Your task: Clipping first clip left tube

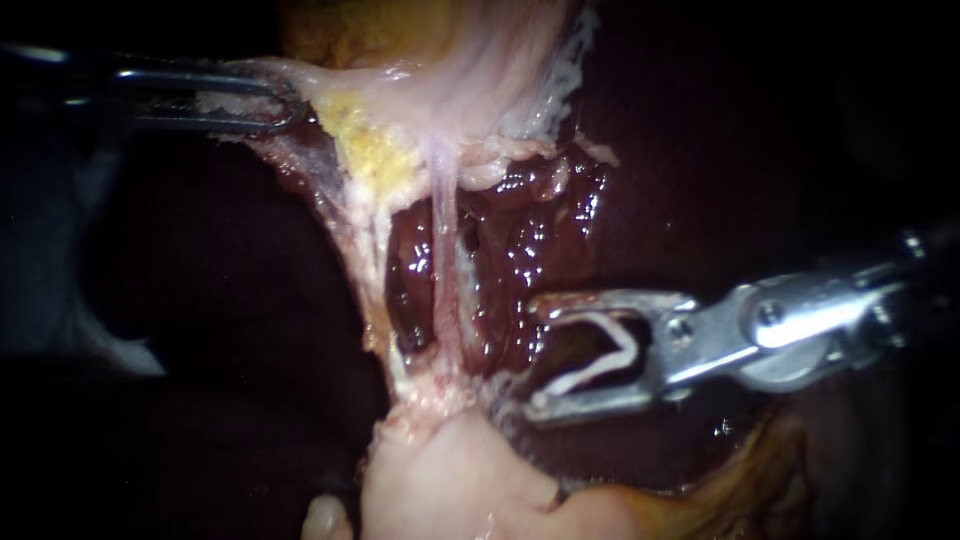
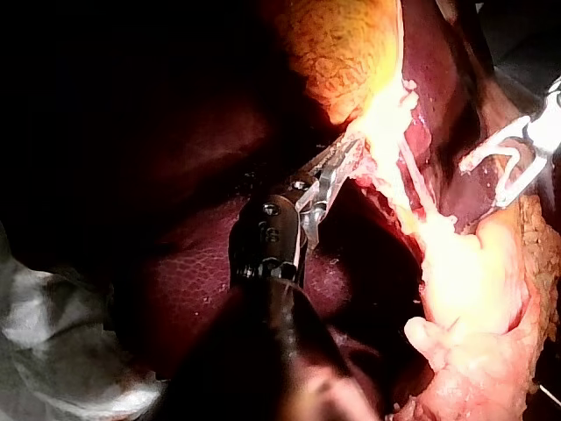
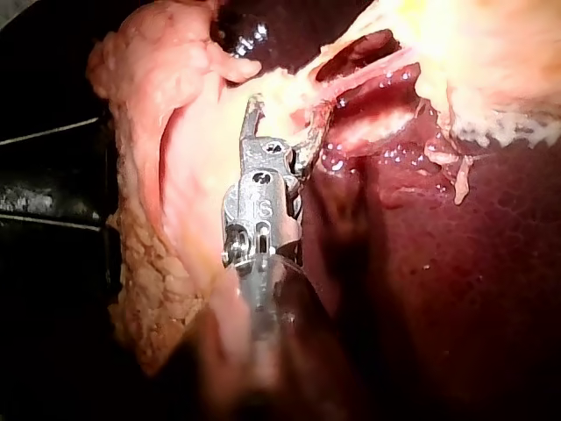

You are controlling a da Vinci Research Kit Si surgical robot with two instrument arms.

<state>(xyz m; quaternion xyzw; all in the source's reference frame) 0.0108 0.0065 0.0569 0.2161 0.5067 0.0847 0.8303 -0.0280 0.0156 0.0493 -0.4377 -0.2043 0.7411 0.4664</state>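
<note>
A thin pale tube (image 1: 441, 250) runs down from the gallbladder (image 1: 470, 60) to a pale lump of tissue (image 1: 440, 470), stretched over the dark red liver bed (image 1: 530, 240). A paler membrane strand (image 1: 362, 240) runs beside it on the left. My left instrument (image 1: 285, 105) is shut on the gallbladder's edge at the upper left; the left wrist view shows my left instrument (image 2: 344, 156) on that edge. My right instrument (image 1: 535, 357) lies just right of the tube, its jaws wide apart with a white clip (image 1: 600, 362) held between them. The tube is outside the jaws.
Dark liver (image 1: 720, 150) fills the right and back. Yellow fatty tissue (image 1: 372, 150) sits under the gallbladder's edge, and more (image 1: 730, 490) lies at the lower right. In the right wrist view my right instrument (image 3: 285, 118) points at the pale tissue (image 3: 175, 175).
</note>
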